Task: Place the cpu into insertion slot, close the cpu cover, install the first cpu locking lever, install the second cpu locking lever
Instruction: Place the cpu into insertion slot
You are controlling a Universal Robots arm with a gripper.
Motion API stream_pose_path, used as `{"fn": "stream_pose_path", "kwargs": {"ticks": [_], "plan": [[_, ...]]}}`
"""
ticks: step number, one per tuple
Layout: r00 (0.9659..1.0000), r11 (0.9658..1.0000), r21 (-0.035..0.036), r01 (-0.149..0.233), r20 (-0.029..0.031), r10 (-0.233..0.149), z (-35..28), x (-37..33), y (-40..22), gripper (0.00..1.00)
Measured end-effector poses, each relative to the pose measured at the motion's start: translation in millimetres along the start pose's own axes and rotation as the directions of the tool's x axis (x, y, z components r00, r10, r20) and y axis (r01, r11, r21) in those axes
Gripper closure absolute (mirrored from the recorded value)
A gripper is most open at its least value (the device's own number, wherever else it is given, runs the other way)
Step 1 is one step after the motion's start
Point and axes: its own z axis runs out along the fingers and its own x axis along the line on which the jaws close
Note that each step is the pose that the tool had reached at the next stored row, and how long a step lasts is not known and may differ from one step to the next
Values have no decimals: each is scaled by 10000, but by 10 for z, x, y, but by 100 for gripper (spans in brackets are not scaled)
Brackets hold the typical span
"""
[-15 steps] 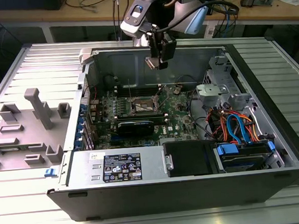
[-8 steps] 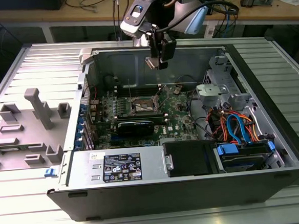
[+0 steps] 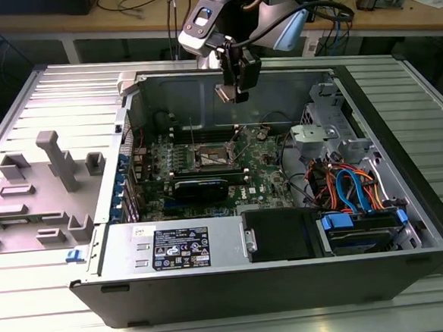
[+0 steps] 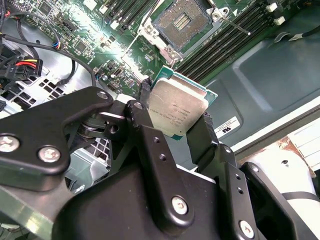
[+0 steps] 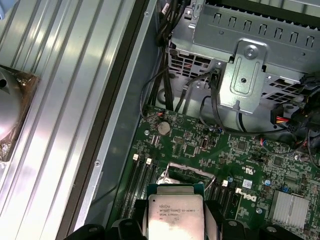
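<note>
The computer case (image 3: 215, 292) lies open on the ribbed metal table (image 3: 58, 329). Just inside its near wall sit the labelled power supply (image 3: 174, 249) and, toward the exterior view's right, a drive (image 3: 363, 236) under blue and orange cables (image 3: 348, 187). Beyond them the green motherboard (image 3: 268, 182) lies flat on the case floor, with the insertion slot (image 3: 209, 157) near its middle, uncovered. Above the slot and well apart from it hangs the gripper (image 3: 230, 95), its 2 black fingers (image 4: 205, 132) closed on opposite edges of the cpu (image 3: 227, 94), silver top facing the wrist cameras. Farther back, past the case's rear wall, stands a wooden bench (image 3: 393, 17). On the exterior view's left, a grey plastic fixture (image 3: 54, 170) rests on the table. The second wrist view shows the cpu (image 4: 177, 107) tilted over the slot (image 4: 182, 20), with 2 thin wire levers (image 4: 236, 25) swung away from it. A grey frame (image 4: 155, 37) at the slot's edge may be the cpu cover, though its position is unclear. The first wrist view adds the metal drive cage (image 5: 250, 60), a coin battery (image 5: 163, 128) and the case's side wall (image 5: 120, 125) beyond the cpu (image 5: 175, 215).
</note>
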Motion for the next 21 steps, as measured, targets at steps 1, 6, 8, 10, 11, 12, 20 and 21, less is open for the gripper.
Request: {"fn": "stream_pose_path", "kwargs": {"ticks": [1, 6, 8, 10, 11, 12, 20, 21], "plan": [[10000, 10000, 0, 0, 0, 0, 0, 0, 0, 46], [10000, 10000, -1, -1, 0, 1, 0, 0, 0, 46], [10000, 10000, -1, -26, 3, 26, 1, 0, 0, 46], [9995, 9995, -7, -309, 26, 309, 3, 0, 0, 46], [9986, 9986, -12, -536, 47, 536, 4, 0, 0, 46], [9977, 9977, -16, -682, 60, 682, 5, 0, 0, 46], [9877, 9878, -42, -1558, 138, 1558, 16, 0, -4, 46], [9871, 9872, -43, -1594, 141, 1595, 16, 1, -4, 46]]}}
